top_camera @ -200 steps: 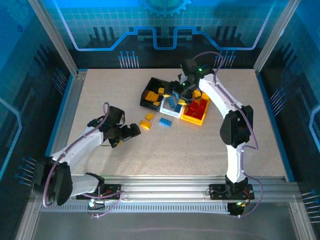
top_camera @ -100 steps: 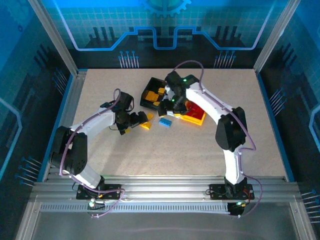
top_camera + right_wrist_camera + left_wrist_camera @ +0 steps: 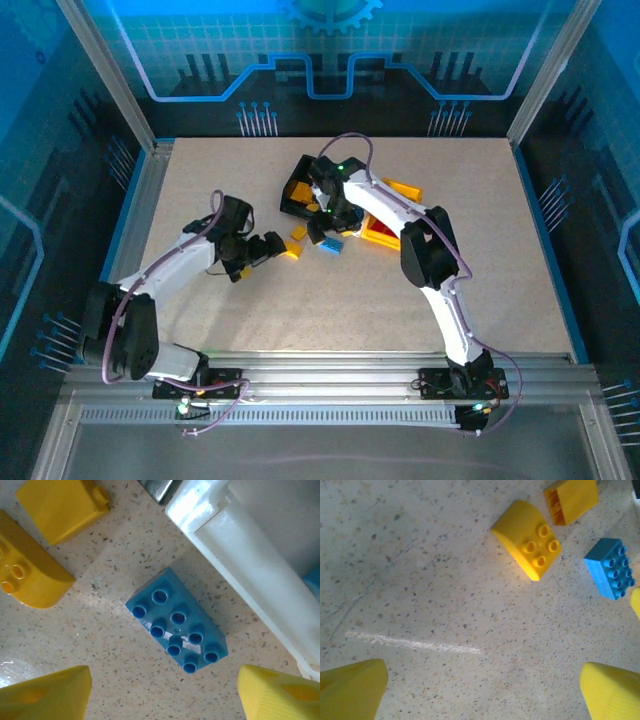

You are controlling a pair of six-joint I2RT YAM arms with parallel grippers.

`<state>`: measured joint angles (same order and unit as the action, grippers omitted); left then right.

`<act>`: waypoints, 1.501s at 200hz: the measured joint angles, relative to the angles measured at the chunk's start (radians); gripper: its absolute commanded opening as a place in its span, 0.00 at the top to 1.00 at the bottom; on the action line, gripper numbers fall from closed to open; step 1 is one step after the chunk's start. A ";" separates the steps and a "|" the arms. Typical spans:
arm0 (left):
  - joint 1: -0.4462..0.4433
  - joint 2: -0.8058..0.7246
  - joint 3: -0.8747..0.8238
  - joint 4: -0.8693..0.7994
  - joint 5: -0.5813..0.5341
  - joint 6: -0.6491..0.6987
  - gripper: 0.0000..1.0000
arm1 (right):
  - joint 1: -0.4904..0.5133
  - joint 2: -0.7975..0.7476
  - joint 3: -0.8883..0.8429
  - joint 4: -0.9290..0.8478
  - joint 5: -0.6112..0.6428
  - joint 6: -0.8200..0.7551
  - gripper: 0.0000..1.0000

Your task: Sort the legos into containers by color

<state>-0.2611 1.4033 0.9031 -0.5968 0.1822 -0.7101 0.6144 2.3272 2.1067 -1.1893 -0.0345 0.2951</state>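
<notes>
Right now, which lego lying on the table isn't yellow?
The blue eight-stud brick, studs up, beside the white bin. The curved brick and the tipped brick near it are yellow.

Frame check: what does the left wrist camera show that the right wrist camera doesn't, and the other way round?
Left wrist, not right wrist: a pale scuff line on the table, and the open left gripper above bare surface.
Right wrist, not left wrist: the white bin, whose wall runs close beside the blue brick, and the open right gripper hovering by that brick.
Both: the eight-stud blue brick, the curved yellow brick, and a second yellow brick tipped on its side.
</notes>
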 measured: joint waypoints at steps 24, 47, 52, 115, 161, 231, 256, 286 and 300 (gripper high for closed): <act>0.005 -0.025 -0.015 -0.003 0.000 -0.006 0.01 | 0.000 0.034 0.021 0.000 0.009 -0.009 0.23; 0.008 -0.050 -0.016 -0.012 0.000 -0.006 0.01 | 0.001 0.058 0.021 0.000 0.017 -0.013 0.24; 0.010 -0.056 -0.016 -0.015 0.000 -0.006 0.01 | 0.002 0.061 0.021 -0.001 0.021 -0.014 0.24; 0.020 -0.084 -0.024 -0.040 0.011 -0.005 0.01 | 0.031 0.079 0.025 -0.008 0.068 -0.016 0.26; 0.023 -0.089 -0.037 -0.057 0.026 0.003 0.01 | 0.073 0.105 0.017 -0.002 0.106 -0.031 0.31; 0.023 -0.116 -0.039 -0.056 0.038 0.002 0.01 | 0.114 0.085 -0.036 0.035 0.159 -0.032 0.56; 0.023 -0.144 -0.061 -0.056 0.044 0.001 0.01 | 0.115 0.068 -0.064 0.049 0.158 -0.025 0.63; 0.023 -0.191 -0.111 -0.057 0.044 -0.019 0.01 | 0.113 0.036 -0.109 0.055 0.155 -0.023 0.65; 0.023 -0.218 -0.130 -0.058 0.043 -0.026 0.01 | 0.111 0.006 -0.142 0.054 0.148 -0.018 0.65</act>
<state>-0.2382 1.1854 0.7727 -0.6552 0.2256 -0.7361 0.7254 2.3333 1.9648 -1.1351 0.1131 0.2768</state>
